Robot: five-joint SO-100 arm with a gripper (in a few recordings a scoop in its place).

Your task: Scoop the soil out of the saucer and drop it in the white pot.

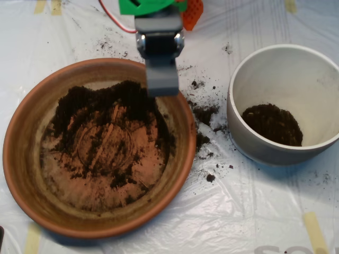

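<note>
Scoop: grey clamshell scoop (161,79) hangs from the arm at the top centre of the overhead view, its lower end over the upper rim of the saucer; seen from straight above, I cannot tell whether its halves are spread or pressed together.
Arm: a grey block with metal screws sits just above the scoop, topped by a green part (145,6) and an orange part (193,13), with a red wire (114,21) curving off to the left.
Saucer: wide terracotta saucer (21,159) lies below and to the left of the scoop, its upper rim passing under the scoop's tip.
Soil in saucer: dark soil (100,106) is heaped along the upper part of the dish, touching or just beside the scoop's lower end, thinning to scattered crumbs over the concentric rings further down; much of the orange floor shows bare.
White pot: white pot (249,140) stands to the right of the scoop and a little lower, near the saucer but apart from it.
Soil in pot: a dark mound rests on the pot's floor, toward its lower side.
Spilled soil: loose clumps and crumbs (204,114) lie on the sheet between saucer and pot, right of and below the scoop; finer specks lie above the saucer's rim, left of the scoop.
Surface: clear plastic sheet (254,211) covers the table, held by strips of yellowish tape (316,230).
</note>
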